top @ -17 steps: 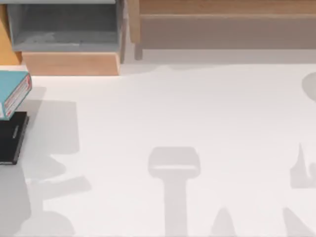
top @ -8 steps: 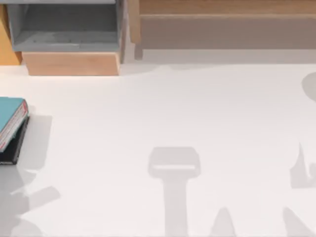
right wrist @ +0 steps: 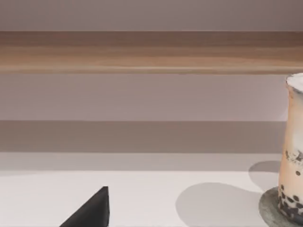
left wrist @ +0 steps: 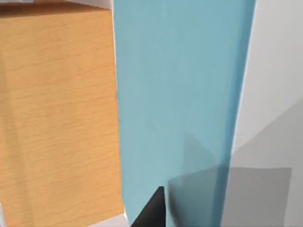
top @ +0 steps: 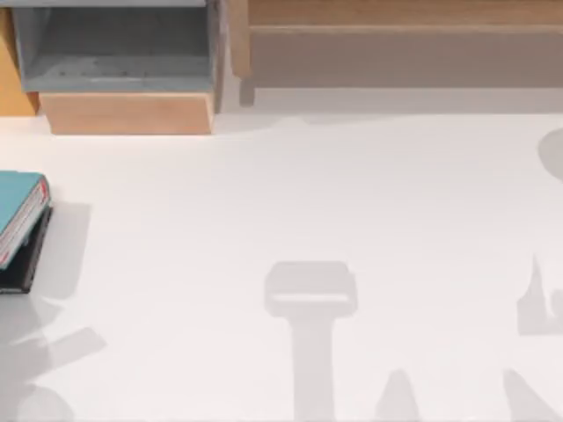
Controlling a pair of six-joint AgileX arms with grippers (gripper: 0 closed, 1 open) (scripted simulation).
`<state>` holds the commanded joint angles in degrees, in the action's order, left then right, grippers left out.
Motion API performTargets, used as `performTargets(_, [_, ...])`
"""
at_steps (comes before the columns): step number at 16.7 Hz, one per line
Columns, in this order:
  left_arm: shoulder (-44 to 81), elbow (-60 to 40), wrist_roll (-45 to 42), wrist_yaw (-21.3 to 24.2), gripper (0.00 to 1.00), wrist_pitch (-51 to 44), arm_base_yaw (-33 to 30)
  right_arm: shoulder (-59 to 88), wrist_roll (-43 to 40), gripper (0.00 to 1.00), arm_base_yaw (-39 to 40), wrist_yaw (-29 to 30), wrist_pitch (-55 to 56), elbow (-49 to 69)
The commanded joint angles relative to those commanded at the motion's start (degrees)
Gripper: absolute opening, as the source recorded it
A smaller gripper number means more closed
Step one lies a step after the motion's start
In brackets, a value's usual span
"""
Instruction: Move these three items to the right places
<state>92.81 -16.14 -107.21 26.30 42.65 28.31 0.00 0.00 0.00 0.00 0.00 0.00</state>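
Teal book [top: 19,211] held above black slab [top: 22,264]

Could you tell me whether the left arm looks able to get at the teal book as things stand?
Yes. The teal book is held by the left gripper at the table's left edge, above a black slab, its cover close under the left wrist camera with nothing over it. A dark fingertip shows beside it.

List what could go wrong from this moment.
1. The teal book lies on the black slab at the table's left edge and overhangs it; a nudge could tip it or carry it off the table.
2. In the left wrist view the book's cover sits very close to the camera, so a further descent might press it into the slab.
3. The drink cup stands near the right arm; a swing could topple it.
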Motion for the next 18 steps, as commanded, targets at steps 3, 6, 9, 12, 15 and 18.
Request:
performTargets(3, [0.00, 0.00, 0.00, 0.00, 0.30, 0.00, 0.00, 0.00, 0.00, 1.00, 0.00, 0.00, 0.00, 0.00])
performTargets(6, [0.00, 0.00, 0.00, 0.00, 0.53, 0.00, 0.00, 0.00, 0.00, 1.00, 0.00, 0.00, 0.00, 0.00])
performTargets(9, [0.00, 0.00, 0.00, 0.00, 0.75, 0.00, 0.00, 0.00, 0.00, 1.00, 0.00, 0.00, 0.00, 0.00])
performTargets(12, [0.00, 0.00, 0.00, 0.00, 0.98, 0.00, 0.00, 0.00, 0.00, 1.00, 0.00, 0.00, 0.00, 0.00])
performTargets(15, [0.00, 0.00, 0.00, 0.00, 1.00, 0.00, 0.00, 0.00, 0.00, 1.00, 0.00, 0.00, 0.00, 0.00])
performTargets(18, [0.00, 0.00, 0.00, 0.00, 1.00, 0.00, 0.00, 0.00, 0.00, 1.00, 0.00, 0.00, 0.00, 0.00])
